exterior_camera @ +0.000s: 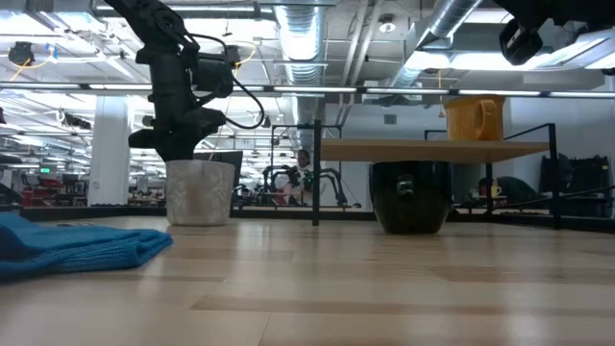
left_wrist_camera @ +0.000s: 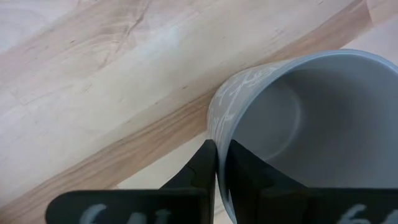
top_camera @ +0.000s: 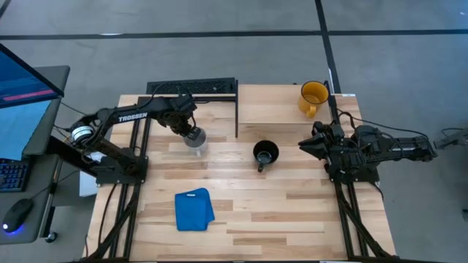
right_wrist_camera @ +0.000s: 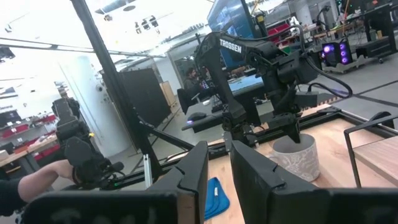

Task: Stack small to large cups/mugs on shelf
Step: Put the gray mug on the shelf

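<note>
Light-wood planks of the tabletop fill the foreground of the low view, and on them, nearest of all, lies the blue folded cloth, well apart from the mugs and toward the table's front edge in the high view. At the far right part of the table stands the shelf, a raised board of the same wood on a black frame; its black upright at the left end stands between the board and the left arm's working spot. The left arm reaches in from the table's left side, and the left gripper comes down from above on the pale grey-white mug, which stands upright on the tabletop just left of the shelf. The left wrist view shows the dark fingers clenched on this mug's wall, one inside the rim and one outside. The right arm waits over the table's right edge, its right gripper pointing toward the middle with fingers slightly parted and nothing between them. The black mug sits upright on the tabletop just in front of the shelf, between the two grippers, handle toward the table's front. The yellow mug stands on the shelf board near its far right corner. Off the table's left side are a monitor and a mouse; a person's arm shows in the room beyond.
</note>
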`<state>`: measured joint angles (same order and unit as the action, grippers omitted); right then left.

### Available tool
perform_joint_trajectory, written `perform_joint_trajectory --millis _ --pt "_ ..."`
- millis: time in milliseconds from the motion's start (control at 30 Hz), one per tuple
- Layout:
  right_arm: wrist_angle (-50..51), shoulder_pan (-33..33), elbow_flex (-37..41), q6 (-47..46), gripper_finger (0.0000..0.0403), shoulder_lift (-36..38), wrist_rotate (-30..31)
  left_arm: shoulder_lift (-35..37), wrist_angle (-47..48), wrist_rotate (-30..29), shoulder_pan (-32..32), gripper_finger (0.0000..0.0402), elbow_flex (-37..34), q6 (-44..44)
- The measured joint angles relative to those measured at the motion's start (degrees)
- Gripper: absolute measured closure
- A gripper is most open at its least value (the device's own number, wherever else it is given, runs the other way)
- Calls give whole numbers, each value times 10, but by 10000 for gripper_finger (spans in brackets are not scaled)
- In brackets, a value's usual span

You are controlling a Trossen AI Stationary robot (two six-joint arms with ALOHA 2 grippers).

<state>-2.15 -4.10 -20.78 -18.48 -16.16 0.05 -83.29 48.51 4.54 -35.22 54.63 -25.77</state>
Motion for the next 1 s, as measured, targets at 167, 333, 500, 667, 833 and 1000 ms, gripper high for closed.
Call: perform_joint_trajectory --millis 167,333,500,667,833,1000 --pt "0 0 0 0 310 0 0 0 0 5 0 386 0 22" --pt "0 0 0 0 310 0 0 0 -1 34 7 387 0 11" --pt "0 0 0 0 310 0 0 0 -20 37 31 395 0 14" --pt "-5 0 0 -11 310 0 0 0 -75 63 51 397 0 17" --pt "-38 0 0 -75 310 0 0 0 -131 85 66 397 5 14" --pt "-52 2 0 -90 310 0 1 0 -133 85 76 397 51 20"
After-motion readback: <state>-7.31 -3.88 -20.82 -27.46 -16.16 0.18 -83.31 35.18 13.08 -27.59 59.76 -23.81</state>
